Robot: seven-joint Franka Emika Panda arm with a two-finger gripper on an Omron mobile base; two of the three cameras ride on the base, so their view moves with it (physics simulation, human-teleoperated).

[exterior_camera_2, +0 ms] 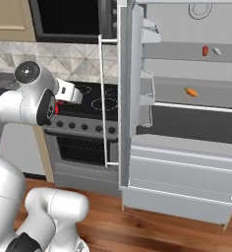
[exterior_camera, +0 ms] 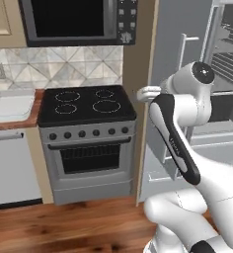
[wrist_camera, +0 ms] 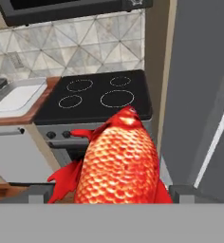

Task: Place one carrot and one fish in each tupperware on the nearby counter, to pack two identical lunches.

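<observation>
Tupperware (wrist_camera: pixel 16 95), light grey-white, on reddish-brown worktop (wrist_camera: pixel 23 115) at far left, just beside black stovetop (wrist_camera: pixel 97 95). Red-orange fish (wrist_camera: pixel 118 163) clamped in wide-spread claw (wrist_camera: pixel 115 192) in hand view, scaled body upright between the fingers, nose toward stovetop. Claw (exterior_camera_2: pixel 64 98) seen from right base view raised in front of the stove, a red speck of fish beside it. Fridge door (exterior_camera_2: pixel 128 88) open to the right. Carrot (exterior_camera_2: pixel 190 92) lying on middle fridge shelf; second red-orange carrot (exterior_camera_2: pixel 205 50) and silver-grey fish (exterior_camera_2: pixel 217 50) near each other on upper shelf.
</observation>
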